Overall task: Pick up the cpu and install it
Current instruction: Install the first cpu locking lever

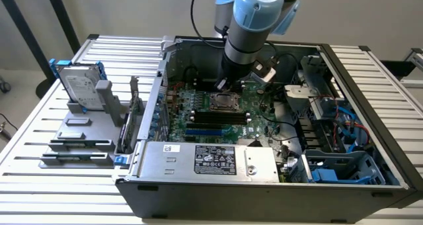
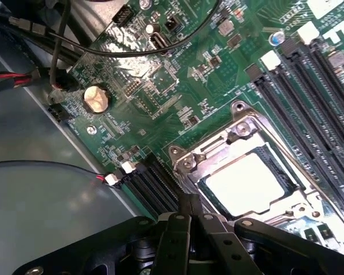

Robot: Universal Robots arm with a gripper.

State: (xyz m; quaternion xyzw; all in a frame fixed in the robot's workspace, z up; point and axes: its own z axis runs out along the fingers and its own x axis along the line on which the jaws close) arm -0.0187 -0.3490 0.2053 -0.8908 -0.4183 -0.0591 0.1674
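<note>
The cpu, a flat square chip with a pale shiny top, lies inside the metal frame of the socket on the green motherboard. My gripper hangs just over the socket's edge, its black fingers pressed together with nothing between them. In the exterior view the arm reaches straight down into the open computer case, and the gripper sits right above the socket in the middle of the board.
A silver power supply fills the case's near side. Black memory slots run beside the socket. Loose cables and a blue drive cage crowd the exterior view's right. A hard drive stands in a grey holder outside the case.
</note>
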